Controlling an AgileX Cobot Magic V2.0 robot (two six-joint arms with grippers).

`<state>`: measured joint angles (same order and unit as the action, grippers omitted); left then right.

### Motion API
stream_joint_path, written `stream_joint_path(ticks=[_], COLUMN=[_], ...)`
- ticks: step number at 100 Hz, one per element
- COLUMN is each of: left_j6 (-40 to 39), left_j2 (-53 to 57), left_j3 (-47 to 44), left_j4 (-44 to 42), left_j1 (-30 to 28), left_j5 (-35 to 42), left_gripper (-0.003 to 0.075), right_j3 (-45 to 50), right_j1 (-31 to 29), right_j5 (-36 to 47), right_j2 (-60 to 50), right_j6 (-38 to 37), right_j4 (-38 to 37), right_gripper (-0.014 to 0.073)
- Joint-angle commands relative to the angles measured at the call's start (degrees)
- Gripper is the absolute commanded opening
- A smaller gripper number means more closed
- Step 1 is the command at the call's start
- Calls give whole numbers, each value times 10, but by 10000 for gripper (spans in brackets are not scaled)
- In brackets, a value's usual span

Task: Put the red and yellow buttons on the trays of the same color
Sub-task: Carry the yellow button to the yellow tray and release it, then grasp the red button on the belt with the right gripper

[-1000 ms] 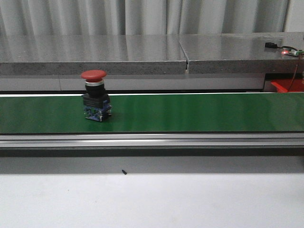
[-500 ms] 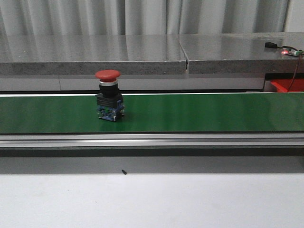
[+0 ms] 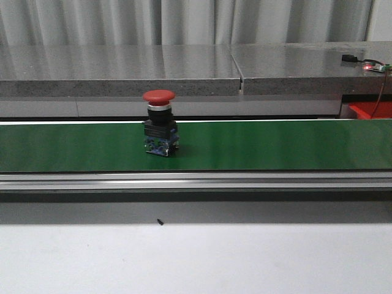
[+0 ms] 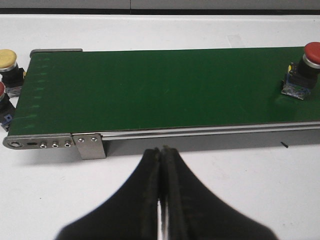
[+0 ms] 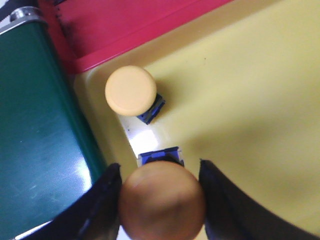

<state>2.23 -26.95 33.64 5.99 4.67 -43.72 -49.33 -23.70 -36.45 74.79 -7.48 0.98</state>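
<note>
Red button (image 3: 160, 123) stands upright on the green belt (image 3: 275, 144), left of centre in the front view. My right gripper (image 5: 161, 200) has its fingers on either side of a yellow button (image 5: 162, 199) over the yellow tray (image 5: 250, 100); whether they touch it I cannot tell. A second yellow button (image 5: 131, 90) sits in that tray, red tray (image 5: 125, 25) alongside. My left gripper (image 4: 161, 165) is pressed together, holding nothing, before the belt's end.

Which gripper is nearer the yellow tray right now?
Right. The right gripper is over the yellow tray, around a yellow button. The left gripper sits shut beside the green conveyor belt.
</note>
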Motion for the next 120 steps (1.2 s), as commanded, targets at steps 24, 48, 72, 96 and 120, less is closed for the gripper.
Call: stream_joint_path(ticks=[24,48,72,96,120], left_j6=[-5,-5,-5,-5,-5], left_j2=[-3,-3,-3,-3,-3], left_j3=[14,14,14,14,14], left_j4=[3,3,3,3,3], left_j1=[4,4,4,4,4], left_j5=[38,38,38,38,38], left_gripper=[-19,-19,-18,-19,-19], right_j3=[-9,-9,-9,-9,-9], right_j1=[-5,-5,-5,-5,-5], right_j5=[74,84,83,83,88], right_j2=[58,96,99,99,79], right_j6=[-1,-1,-1,-1,-1], right_j4=[6,10,12,12,12], right_gripper=[111,111,255,542,541])
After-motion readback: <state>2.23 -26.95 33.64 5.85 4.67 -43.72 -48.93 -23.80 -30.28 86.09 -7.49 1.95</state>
